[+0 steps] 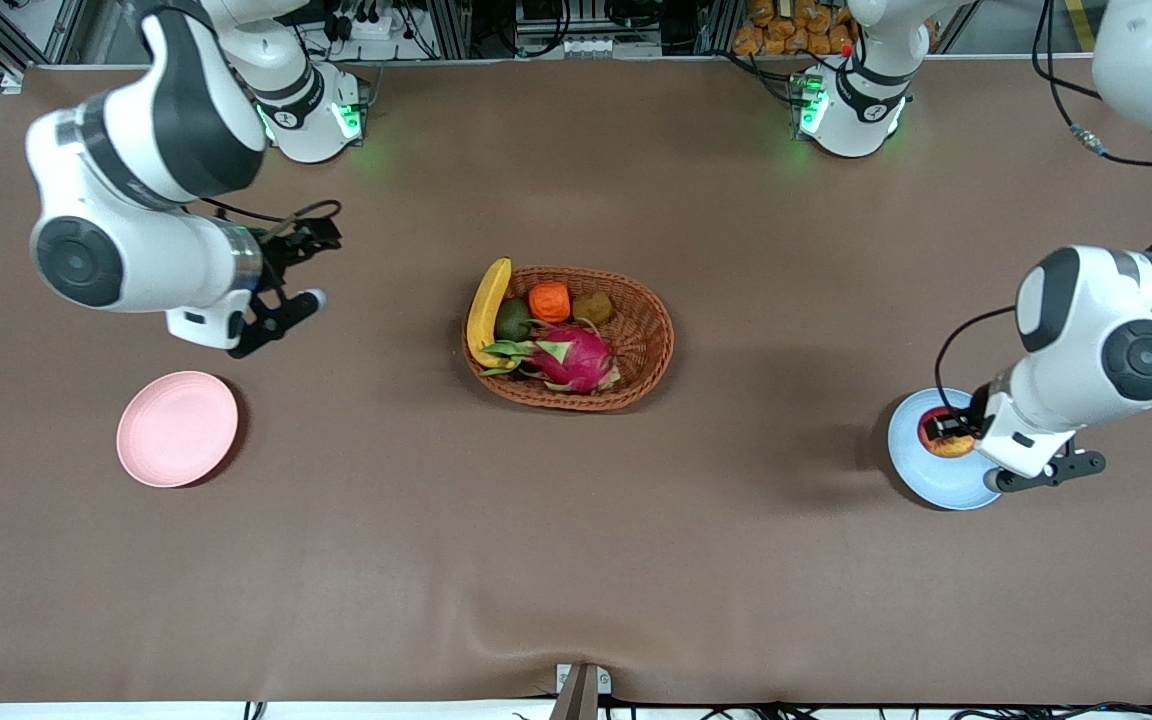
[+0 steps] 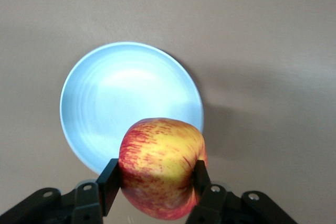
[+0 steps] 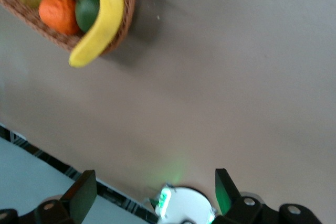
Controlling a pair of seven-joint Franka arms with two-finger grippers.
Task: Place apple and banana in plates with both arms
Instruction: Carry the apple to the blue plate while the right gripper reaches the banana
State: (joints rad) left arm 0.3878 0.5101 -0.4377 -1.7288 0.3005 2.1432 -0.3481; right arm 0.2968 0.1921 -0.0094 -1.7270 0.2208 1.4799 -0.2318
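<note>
Over blue plate: left gripper pinching apple. Over bench between pink plate and basket: right gripper, spread.

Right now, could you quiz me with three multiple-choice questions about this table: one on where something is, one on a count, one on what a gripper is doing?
1. Where is the long yellow banana?
A. in the brown wicker basket
B. on the pale pink plate
C. on the bare table

2. How many round plates are on the table?
A. one
B. two
C. three

3. What is the left gripper doing?
A. hanging open
B. gripping the banana
C. holding the red-yellow apple over the light blue plate

Answers: A, it leans on the basket's rim; B, one pink, one blue; C, fingers clamp the apple. The right gripper waits open.
</note>
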